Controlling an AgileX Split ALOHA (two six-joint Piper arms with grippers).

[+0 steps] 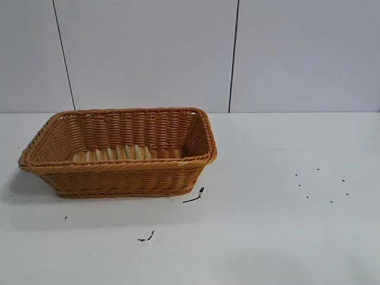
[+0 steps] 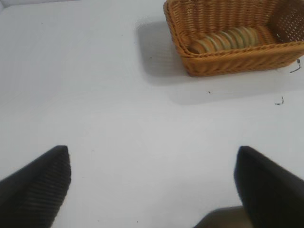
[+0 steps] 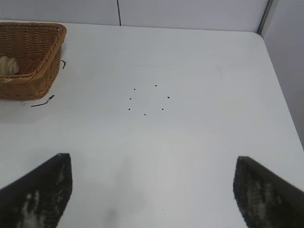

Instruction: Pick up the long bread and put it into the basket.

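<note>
Bread (image 1: 111, 154) lies inside the basket (image 1: 196, 127), so I judge placing done; left fingers (image 2: 35, 183) and right fingers (image 3: 40, 190) spread apart, empty, over bare surface (image 1: 285, 237).

No legible txt, labels or nos. — anywhere.

basket (image 1: 119, 178) walls ring the long bread (image 1: 113, 154) | top open | table (image 1: 285, 237) around bare
</note>
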